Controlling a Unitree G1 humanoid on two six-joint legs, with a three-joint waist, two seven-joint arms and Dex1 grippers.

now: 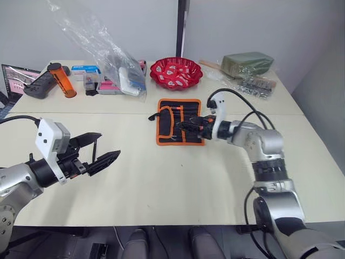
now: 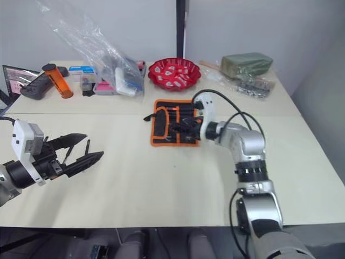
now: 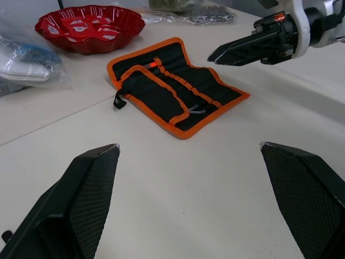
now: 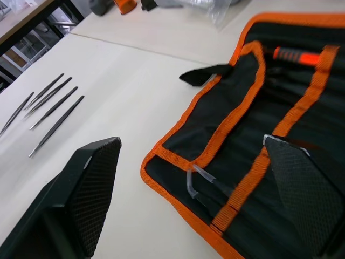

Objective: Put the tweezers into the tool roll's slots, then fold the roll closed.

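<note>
**Four tweezers still loose, right gripper over the roll**

Nearest the robot, the left gripper [image 1: 109, 144] hangs above the table [image 1: 161, 183] with its fingers spread wide and nothing between them. Four tweezers [image 4: 54, 107] lie side by side on the bare table, well apart from the roll [image 1: 180, 121] and off its left edge.

The roll lies flat at mid-table, mostly open, with one orange-bound flap folded over its left part and the strap poking out at that side. A slim tool with a bent tip [image 4: 197, 181] already sits under the orange stripe near the roll's near edge; likely the fifth tweezers, though I cannot be sure. The right gripper [image 1: 182, 128] hovers low over the roll, fingers apart and holding nothing.

By my reckoning the task is early in the slotting stage. To do it well:
- Take one tweezers at a time, gripping near the middle, so the neighbours stay put.
- Lay the flap back first if it covers free slots.
- Bring the point in low and along the slot's line, and steady the fabric with the other gripper so the roll does not slide.
- Fold only once all five are seated.

Beyond the roll stands a red bowl [image 1: 176, 72], and a plastic bag [image 1: 116, 70] sits to its left.
</note>
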